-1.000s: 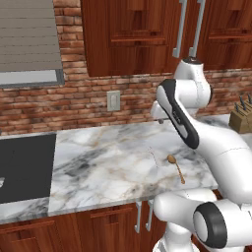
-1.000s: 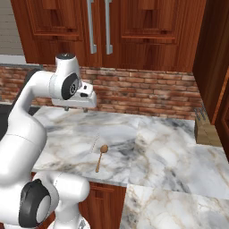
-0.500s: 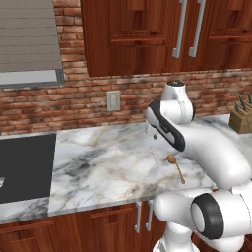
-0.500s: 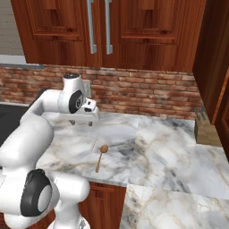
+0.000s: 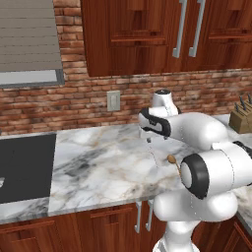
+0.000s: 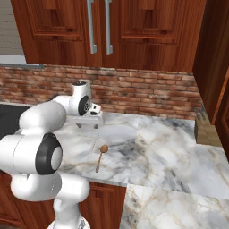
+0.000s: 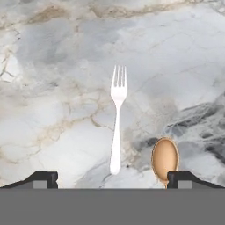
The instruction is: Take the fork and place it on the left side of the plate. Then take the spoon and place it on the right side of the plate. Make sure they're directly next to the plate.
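The fork [image 7: 116, 118] lies flat on the marble counter, pale and thin, its tines pointing away from the hand. Right beside it rests the brown spoon [image 7: 165, 159], whose oval bowl is level with the end of the fork's handle. My gripper [image 7: 112, 179] hovers open well above the fork's handle end, one fingertip on each side, nothing between them. From the base, the gripper [image 5: 149, 140] hangs over the faint fork [image 5: 153, 155] and the spoon [image 5: 173, 161]. The right base view shows the gripper [image 6: 89, 125], fork [image 6: 94, 144] and spoon [image 6: 101, 157]. The plate is out of view.
A wooden knife block [image 6: 206, 129] stands at the counter's far right by the brick wall, also seen as the knife block [image 5: 242, 119]. A black cooktop [image 5: 24, 167] is set into the counter at the left. Wooden cabinets hang above.
The arm has folded down from high over the counter, bringing the hand lower above the fork and spoon. Fork and spoon have not moved.
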Available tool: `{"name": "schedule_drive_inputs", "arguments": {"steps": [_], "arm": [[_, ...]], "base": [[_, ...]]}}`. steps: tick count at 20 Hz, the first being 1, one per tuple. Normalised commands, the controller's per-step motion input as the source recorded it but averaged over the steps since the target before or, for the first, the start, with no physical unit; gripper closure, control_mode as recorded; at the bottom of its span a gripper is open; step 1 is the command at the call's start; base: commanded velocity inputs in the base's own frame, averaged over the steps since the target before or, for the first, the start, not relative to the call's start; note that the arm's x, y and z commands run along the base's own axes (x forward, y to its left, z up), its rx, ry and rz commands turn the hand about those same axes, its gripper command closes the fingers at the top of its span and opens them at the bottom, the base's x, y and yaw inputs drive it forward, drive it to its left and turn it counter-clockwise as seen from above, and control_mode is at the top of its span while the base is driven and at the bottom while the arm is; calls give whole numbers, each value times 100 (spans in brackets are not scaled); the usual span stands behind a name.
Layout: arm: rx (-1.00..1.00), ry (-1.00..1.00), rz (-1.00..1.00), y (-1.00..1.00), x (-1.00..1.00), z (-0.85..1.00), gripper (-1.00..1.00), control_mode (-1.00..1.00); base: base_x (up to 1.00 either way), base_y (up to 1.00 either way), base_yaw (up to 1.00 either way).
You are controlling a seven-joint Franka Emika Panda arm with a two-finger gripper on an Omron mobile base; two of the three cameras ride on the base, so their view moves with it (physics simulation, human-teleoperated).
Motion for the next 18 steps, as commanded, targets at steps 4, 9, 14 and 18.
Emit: {"name": "schedule_drive_inputs", "arguments": {"steps": [4,9,14,18], "arm": [[0,-1,0,0,17,-60,-100,-100],[0,0,0,0,20,-57,-100,-100],[0,0,0,-3,29,-39,-100,-100],[0,0,0,-5,26,-31,-100,-100]], "base": [[0,0,0],[0,0,0],[0,0,0],[0,0,0]]}}
